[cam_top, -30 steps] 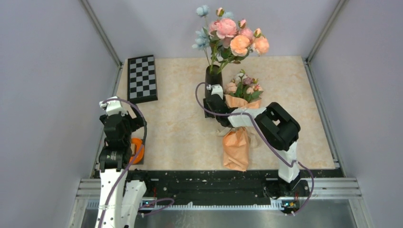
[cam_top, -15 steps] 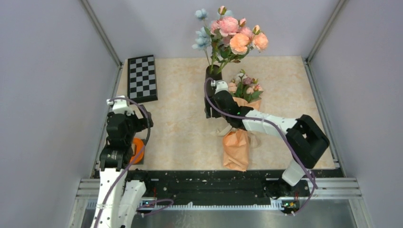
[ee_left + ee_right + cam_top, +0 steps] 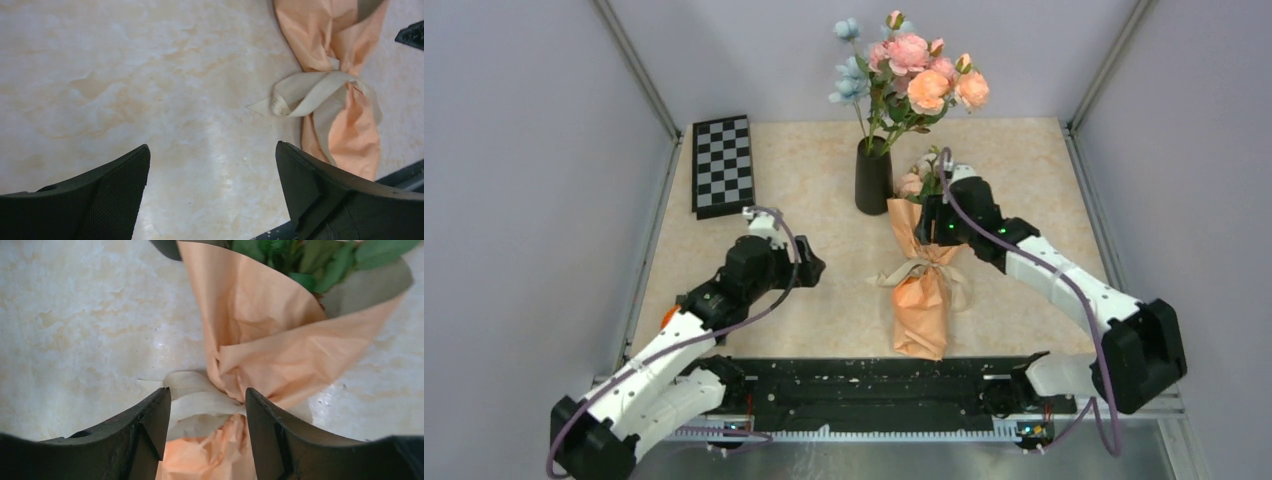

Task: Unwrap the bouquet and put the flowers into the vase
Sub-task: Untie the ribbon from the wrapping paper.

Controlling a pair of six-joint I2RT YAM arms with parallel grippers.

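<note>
The bouquet (image 3: pixel 921 300) lies on the table in its peach paper cone (image 3: pixel 270 340), tied at the waist with a cream ribbon (image 3: pixel 200 400) (image 3: pixel 310 92). Its flowers (image 3: pixel 921 178) point toward the back wall, and green leaves (image 3: pixel 300 260) show at the cone's mouth. The black vase (image 3: pixel 873 185) stands upright just left of those flowers. My right gripper (image 3: pixel 927 232) (image 3: pixel 207 400) hangs over the cone, open, with the ribbon knot showing between its fingers. My left gripper (image 3: pixel 809 268) (image 3: pixel 212 150) is wide open over bare table, left of the ribbon.
A taller bunch of pink, orange and pale-blue flowers (image 3: pixel 914 75) stands in the vase. A checkerboard (image 3: pixel 722 165) lies at the back left. A small orange object (image 3: pixel 668 316) sits by the left edge. A black rail (image 3: pixel 874 375) runs along the near edge.
My right gripper left the vase's side and swung right, over the bouquet's cone. My left arm reached from the left edge toward the table's middle.
</note>
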